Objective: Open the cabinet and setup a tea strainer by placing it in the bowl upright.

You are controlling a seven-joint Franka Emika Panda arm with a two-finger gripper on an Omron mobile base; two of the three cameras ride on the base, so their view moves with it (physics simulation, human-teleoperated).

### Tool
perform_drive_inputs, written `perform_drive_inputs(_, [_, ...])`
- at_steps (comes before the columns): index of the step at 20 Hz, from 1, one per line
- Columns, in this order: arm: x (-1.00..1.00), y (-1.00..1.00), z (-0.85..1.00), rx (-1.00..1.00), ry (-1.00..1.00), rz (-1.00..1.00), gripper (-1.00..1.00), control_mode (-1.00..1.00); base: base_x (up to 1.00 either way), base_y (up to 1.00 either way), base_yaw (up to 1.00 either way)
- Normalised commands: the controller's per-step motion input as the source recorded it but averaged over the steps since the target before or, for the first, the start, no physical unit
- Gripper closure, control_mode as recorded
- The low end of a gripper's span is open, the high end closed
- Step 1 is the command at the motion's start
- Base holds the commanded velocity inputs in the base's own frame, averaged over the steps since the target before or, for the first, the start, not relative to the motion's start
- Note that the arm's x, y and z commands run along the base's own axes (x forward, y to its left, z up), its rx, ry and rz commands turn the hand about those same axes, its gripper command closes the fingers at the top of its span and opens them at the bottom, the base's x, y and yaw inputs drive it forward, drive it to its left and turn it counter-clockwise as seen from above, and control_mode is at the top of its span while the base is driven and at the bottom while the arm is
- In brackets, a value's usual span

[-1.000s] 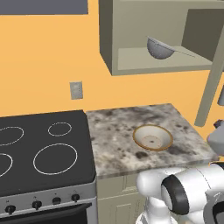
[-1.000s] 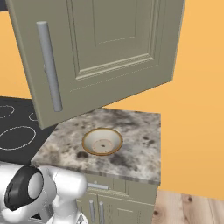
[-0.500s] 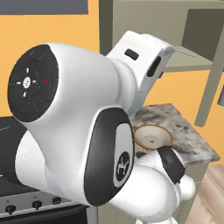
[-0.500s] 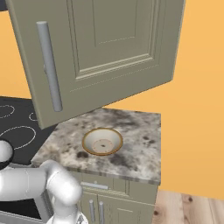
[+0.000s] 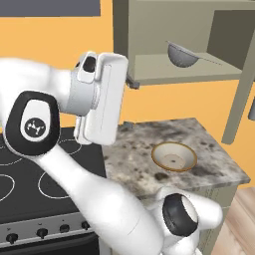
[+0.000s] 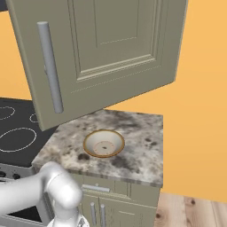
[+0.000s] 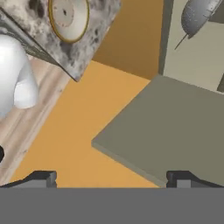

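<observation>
The cabinet (image 5: 164,30) stands open, its door (image 6: 111,48) with the silver bar handle (image 6: 49,66) swung wide over the counter. On its shelf lies the tea strainer (image 5: 182,54), a grey mesh basket with its thin handle pointing right; the hand view has this strainer (image 7: 197,15) at its top right. The tan-rimmed bowl (image 5: 173,156) sits empty on the speckled counter (image 5: 209,144), below the shelf; it is also in the right base view (image 6: 103,143) and the hand view (image 7: 68,15). My gripper (image 5: 130,103) hangs open and empty by the cabinet's lower left corner, left of the strainer. Its fingertips (image 7: 41,178) face the cabinet's open door.
A black stove top (image 5: 30,174) with ring burners lies left of the counter. The open door's edge (image 5: 241,89) hangs over the counter's right end. My white arm (image 5: 60,124) takes up the left foreground. Wooden floor (image 6: 195,210) lies beyond the counter's right end.
The arm has swung up from low in front of the base, passing close before the left camera, and the hand now sits by the cabinet's lower left corner. The jaws stayed open.
</observation>
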Motion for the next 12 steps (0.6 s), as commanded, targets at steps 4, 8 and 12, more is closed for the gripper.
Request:
perform_drive_inputs(4, [0.46,-0.34,-0.06,-0.19,0.20,-0.11,-1.00,-1.00,0.00,0.00,0.00])
perform_drive_inputs(8, [0.29,-0.73,0.00,-0.05,0.05,0.00,-1.00,-1.00,0.00,0.00,0.00])
perform_drive_inputs(12, [0.04,-0.77,-0.27,0.00,0.02,0.00,-1.00,-1.00,0.00,0.00,0.00])
